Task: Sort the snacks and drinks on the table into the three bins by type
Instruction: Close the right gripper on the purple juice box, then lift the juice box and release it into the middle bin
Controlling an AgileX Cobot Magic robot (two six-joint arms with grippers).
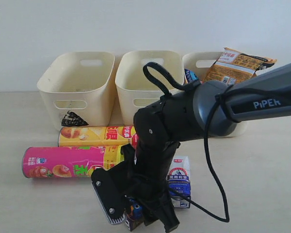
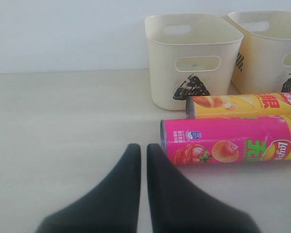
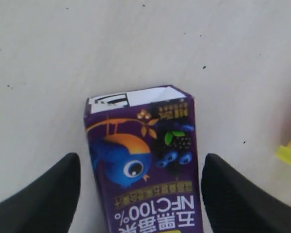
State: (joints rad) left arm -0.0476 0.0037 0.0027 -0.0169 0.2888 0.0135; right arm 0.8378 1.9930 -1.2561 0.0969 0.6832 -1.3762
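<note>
- Right gripper (image 3: 140, 165) spread, jaws flanking the purple carton (image 3: 136, 145), a gap on either side.
- Left gripper (image 2: 143, 148) pressed together over the table (image 2: 63, 121), near the pink tube (image 2: 228, 140).

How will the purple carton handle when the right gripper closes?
Purple carton: flat sides between the open fingers should grip squarely and not roll. Glossy print may be slippery. Folded paper end hints it dents if squeezed hard.

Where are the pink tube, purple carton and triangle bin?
pink tube (image 2: 228, 140), left wrist view, its side.
purple carton (image 3: 144, 162), right wrist view, printed front.
triangle bin (image 2: 164, 75), left wrist view, front wall.
</note>
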